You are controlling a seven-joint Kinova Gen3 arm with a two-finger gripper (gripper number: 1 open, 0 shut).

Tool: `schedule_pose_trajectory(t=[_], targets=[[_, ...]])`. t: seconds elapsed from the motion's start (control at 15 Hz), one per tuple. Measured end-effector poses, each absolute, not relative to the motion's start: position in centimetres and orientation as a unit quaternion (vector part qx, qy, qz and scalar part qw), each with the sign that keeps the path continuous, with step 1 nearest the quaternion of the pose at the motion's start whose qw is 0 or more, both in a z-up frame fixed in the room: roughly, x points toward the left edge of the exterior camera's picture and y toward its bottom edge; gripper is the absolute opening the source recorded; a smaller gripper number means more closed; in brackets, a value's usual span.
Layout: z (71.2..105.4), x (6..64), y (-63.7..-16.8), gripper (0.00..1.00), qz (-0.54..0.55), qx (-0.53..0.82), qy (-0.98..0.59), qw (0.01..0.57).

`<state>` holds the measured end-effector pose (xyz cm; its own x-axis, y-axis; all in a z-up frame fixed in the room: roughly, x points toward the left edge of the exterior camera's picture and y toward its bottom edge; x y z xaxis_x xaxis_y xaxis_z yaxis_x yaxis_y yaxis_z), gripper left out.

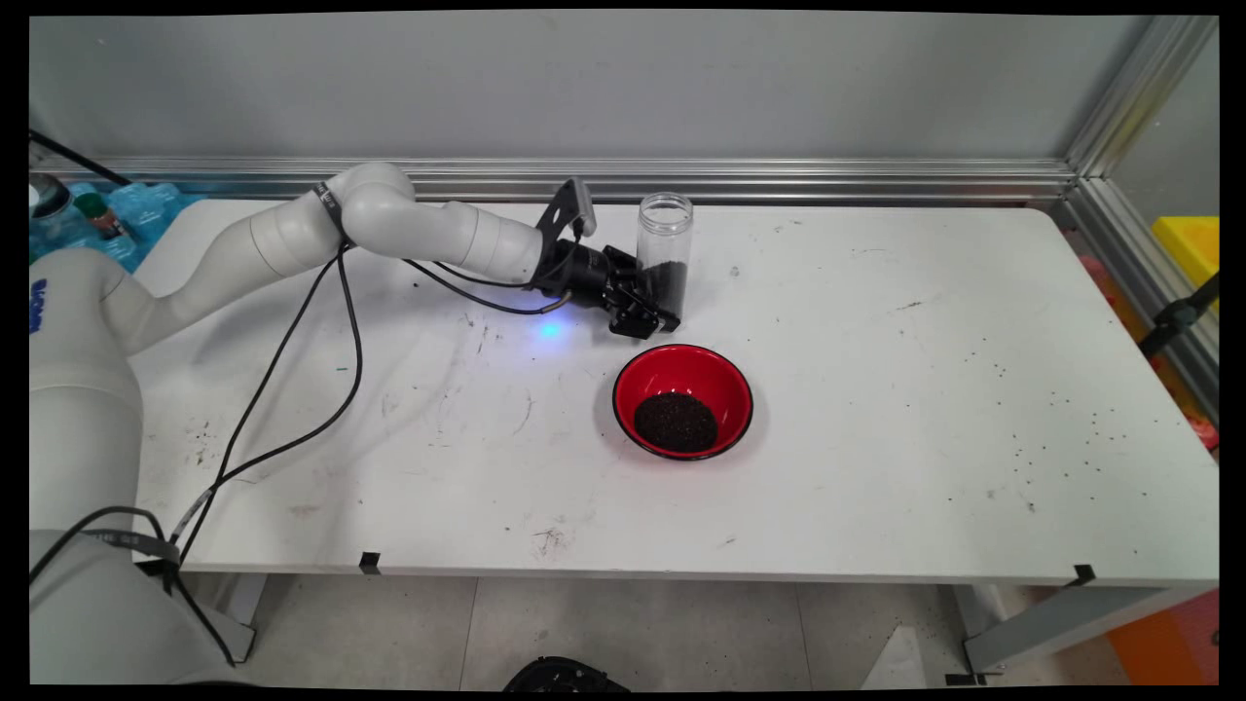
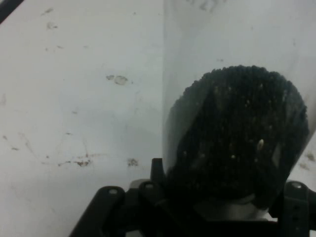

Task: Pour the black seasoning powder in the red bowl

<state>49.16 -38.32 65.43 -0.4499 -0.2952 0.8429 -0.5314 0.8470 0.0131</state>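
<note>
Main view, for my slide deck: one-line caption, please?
Pincer at the base of an upright clear jar of dark grains, beside a red bowl holding more.

Main view looks down across the table (image 1: 876,389) toward the wall; hand view sits close (both share the jar (image 1: 665,255)).

A tall clear plastic cylindrical jar (image 1: 665,255), lidless and roughly a third full of tiny black grains, stands upright toward the far side of the counter, just behind a round red bowl (image 1: 683,399) with a black rim holding a mound of the same grains.
</note>
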Motion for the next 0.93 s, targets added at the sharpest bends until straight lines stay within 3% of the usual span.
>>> schedule_pose_trajectory(t=[0.93], targets=[[74.7, 50.4, -36.7, 0.00, 0.211, 0.171, -0.847, 0.458]])
